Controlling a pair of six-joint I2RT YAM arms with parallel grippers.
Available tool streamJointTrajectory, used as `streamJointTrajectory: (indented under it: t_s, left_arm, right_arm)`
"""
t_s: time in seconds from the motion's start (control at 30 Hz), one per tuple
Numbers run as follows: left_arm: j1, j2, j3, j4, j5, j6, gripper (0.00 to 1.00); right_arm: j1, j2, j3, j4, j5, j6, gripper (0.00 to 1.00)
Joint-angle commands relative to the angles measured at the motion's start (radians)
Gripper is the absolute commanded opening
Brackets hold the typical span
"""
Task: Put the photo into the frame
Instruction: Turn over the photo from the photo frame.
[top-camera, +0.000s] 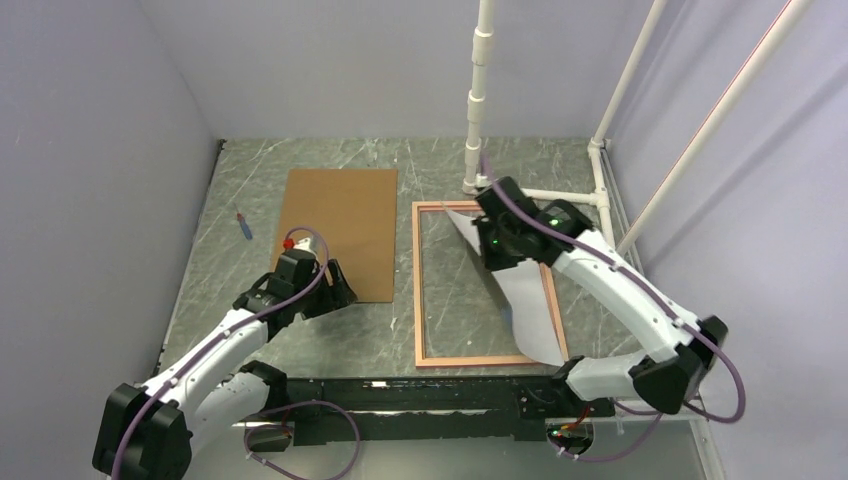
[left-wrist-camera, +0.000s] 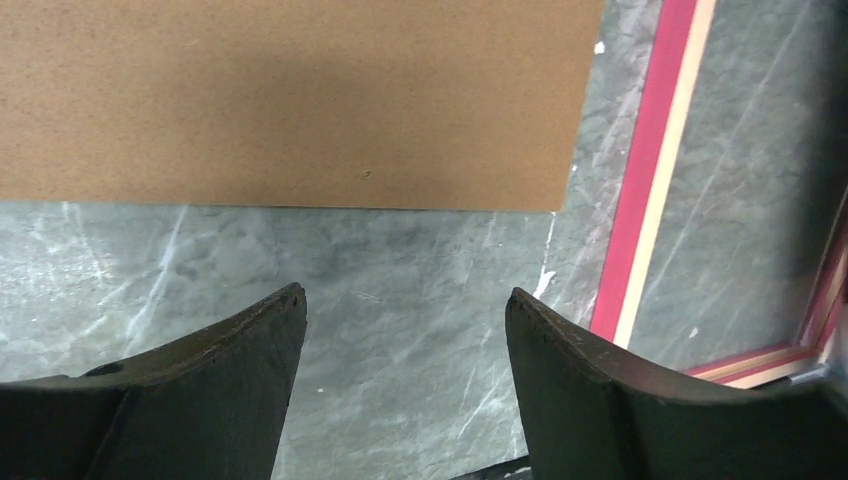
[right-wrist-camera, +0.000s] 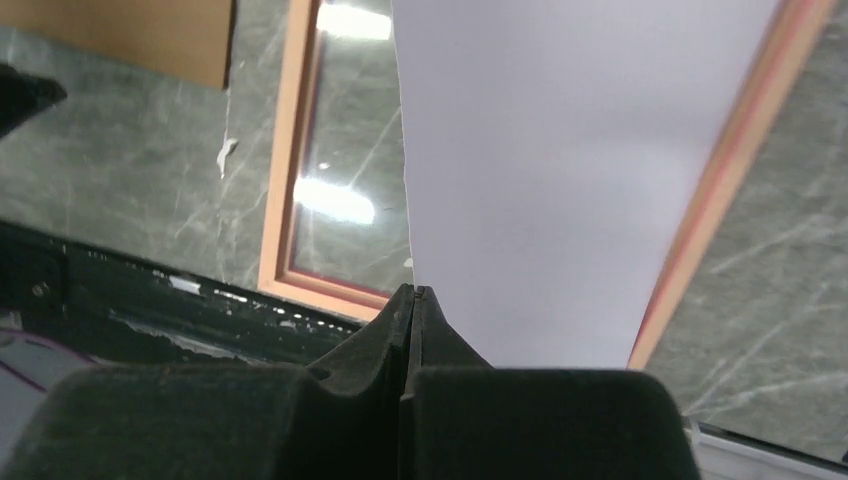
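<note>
The frame (top-camera: 418, 290) lies flat on the marbled table, its reddish-pink edges enclosing a clear pane. The photo (top-camera: 528, 300) shows only its white back; it is tilted, its near corner reaching the frame's near right corner. My right gripper (top-camera: 490, 240) is shut on the photo's left edge above the frame's far right part. In the right wrist view the white sheet (right-wrist-camera: 560, 170) runs away from the pinched fingers (right-wrist-camera: 412, 320) over the frame (right-wrist-camera: 278, 200). My left gripper (top-camera: 340, 292) is open and empty, low over the table (left-wrist-camera: 400, 300) at the brown board's near edge.
A plain brown backing board (top-camera: 340, 230) lies left of the frame, also in the left wrist view (left-wrist-camera: 290, 100). A small blue pen-like item (top-camera: 243, 226) lies far left. A white pipe stand (top-camera: 478, 100) rises behind the frame. A black base rail (top-camera: 420, 395) runs along the near edge.
</note>
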Motion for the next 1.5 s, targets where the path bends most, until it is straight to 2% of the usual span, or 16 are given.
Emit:
streamJointTrajectory:
  t_s: [0.0,0.43,0.5,0.6,0.7,0.8,0.87,1.07,1.3,1.47]
  left_arm:
    - [-0.016,0.014,0.051,0.069,0.040,-0.028,0.77]
    - [-0.017,0.043,0.011,0.193,0.153,-0.085,0.78]
    - [-0.017,0.043,0.012,0.186,0.149,-0.085,0.79]
    - [-0.017,0.040,0.016,0.165,0.137,-0.080,0.80]
    - [-0.017,0.035,0.001,0.171,0.141,-0.087,0.81]
    - [-0.016,0.037,-0.019,0.208,0.165,-0.097,0.82]
    - [-0.017,0.048,-0.028,0.240,0.185,-0.095,0.82]
    - [-0.018,0.109,-0.069,0.384,0.300,-0.104,0.80]
    - [-0.031,0.241,-0.146,0.698,0.461,-0.184,0.75]
    - [-0.077,0.399,-0.169,0.975,0.550,-0.267,0.69]
  right_arm:
    - [0.087,0.044,-0.010,0.133,-0.015,0.039,0.00]
    - [0.223,0.179,-0.069,0.402,-0.128,0.125,0.01]
    - [0.242,0.217,-0.049,0.410,-0.154,0.124,0.14]
    - [0.263,0.247,-0.036,0.412,-0.161,0.113,0.47]
    - [0.263,0.224,-0.064,0.426,-0.144,0.118,0.72]
    - [0.262,0.175,-0.102,0.440,-0.102,0.129,0.89]
    - [0.256,0.142,-0.130,0.448,-0.082,0.138,0.96]
    - [0.159,0.036,-0.252,0.518,-0.180,0.161,0.99]
    - [-0.045,-0.099,-0.439,0.654,-0.425,0.194,0.99]
    - [-0.130,-0.144,-0.484,0.661,-0.483,0.184,0.99]
